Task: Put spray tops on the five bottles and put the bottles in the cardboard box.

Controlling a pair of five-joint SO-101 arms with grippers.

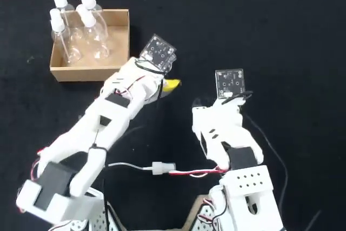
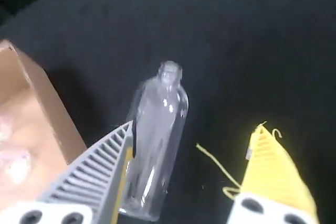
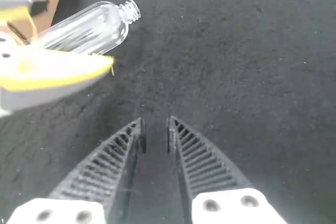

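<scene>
Four capped bottles [image 1: 81, 31] stand in the cardboard box [image 1: 89, 73] at the upper left of the high view, so the fifth is the one to watch. That last bottle [image 2: 157, 129] has a bare threaded neck and no spray top, and it sits just right of the box, low in the centre of the left wrist view. From the right wrist view it shows at the upper left, tipped well over with its neck aimed up and to the right; I cannot tell whether it rests on the black tabletop [image 1: 270, 36] or leans on the finger. It looks like thin clear plastic: light, smooth, likely to roll or skid, and probably soft enough to dent under a hard pinch. My call is to grip it across the middle of the body, well below the threads, so the neck stays free for the top. The left hand [image 2: 194, 126] is spread wide around it, with the grey finger [image 2: 113, 156] right against the bottle's side and the yellow finger [image 2: 273, 166] well apart on the other side. That makes it released, not gripping. The right hand [image 3: 155, 127], at the bottom centre of its own view, is open only a crack and holds nothing, with bare tabletop beneath it.
</scene>
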